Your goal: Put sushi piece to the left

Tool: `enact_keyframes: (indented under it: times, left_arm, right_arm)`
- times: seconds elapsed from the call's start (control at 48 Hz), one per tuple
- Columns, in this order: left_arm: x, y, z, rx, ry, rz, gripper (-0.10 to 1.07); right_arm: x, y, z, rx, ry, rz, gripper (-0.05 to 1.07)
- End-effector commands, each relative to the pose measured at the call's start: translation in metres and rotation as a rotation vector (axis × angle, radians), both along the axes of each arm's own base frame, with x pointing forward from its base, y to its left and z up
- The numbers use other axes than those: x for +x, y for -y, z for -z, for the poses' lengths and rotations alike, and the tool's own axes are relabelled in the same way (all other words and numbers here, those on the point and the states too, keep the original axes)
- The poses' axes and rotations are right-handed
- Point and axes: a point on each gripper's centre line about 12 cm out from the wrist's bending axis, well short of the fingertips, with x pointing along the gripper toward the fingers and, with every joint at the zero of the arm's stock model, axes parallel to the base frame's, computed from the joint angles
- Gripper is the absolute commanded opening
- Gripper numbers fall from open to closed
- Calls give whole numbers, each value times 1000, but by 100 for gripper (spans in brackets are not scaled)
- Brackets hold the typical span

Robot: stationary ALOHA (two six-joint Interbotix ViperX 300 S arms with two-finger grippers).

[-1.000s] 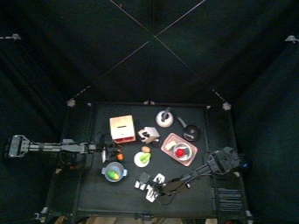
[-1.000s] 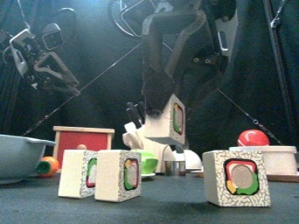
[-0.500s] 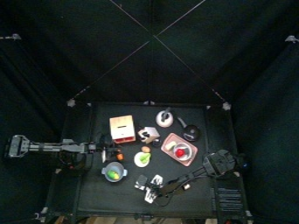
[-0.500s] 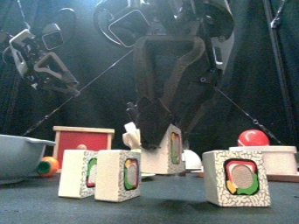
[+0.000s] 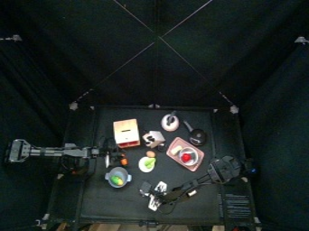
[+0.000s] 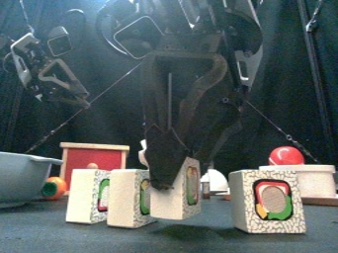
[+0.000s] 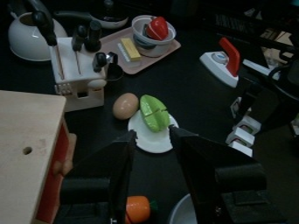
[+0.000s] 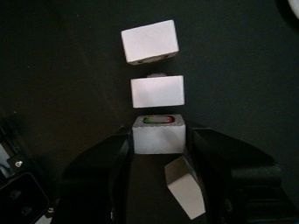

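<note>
My right gripper (image 6: 176, 184) is shut on a white sushi piece (image 6: 177, 190) with a green and red centre, holding it just above the table. It hangs right beside two more sushi pieces (image 6: 132, 198) (image 6: 89, 196) on its left. Another sushi piece (image 6: 268, 201) stands apart on the right. In the right wrist view the held piece (image 8: 159, 134) sits between the jaws, in line with two pieces (image 8: 156, 88) (image 8: 149, 41), and one piece (image 8: 187, 185) lies tilted nearer. My left gripper (image 7: 152, 140) is open and empty, raised above the table's left side (image 5: 90, 154).
A grey bowl (image 6: 20, 174) and a red-fronted wooden box (image 6: 94, 158) stand on the left. A pink tray (image 5: 185, 152) with a silver bowl holding a red pepper (image 6: 284, 155) is at the right. A white plate with green food (image 7: 152, 121) and an egg (image 7: 125, 105) stand mid-table, with a kettle behind them.
My right gripper has come down and forward with the sushi piece, from well above the table to just beside the two left pieces. The left arm has not moved.
</note>
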Motion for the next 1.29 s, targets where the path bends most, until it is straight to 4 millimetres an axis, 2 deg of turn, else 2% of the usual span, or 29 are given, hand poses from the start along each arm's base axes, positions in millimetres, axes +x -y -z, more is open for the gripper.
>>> enact_keyframes:
  times: [0.0,1.104,1.271]
  left_arm:
    - [3,0,-5,3,17,1,77]
    - [2,0,-3,1,-5,1,77]
    - [2,-1,-3,1,-5,-1,77]
  right_arm:
    - [6,-2,-20,17,51,-6,73]
    - [7,-2,-14,9,36,-3,75]
    - [6,-2,-14,9,35,-1,81]
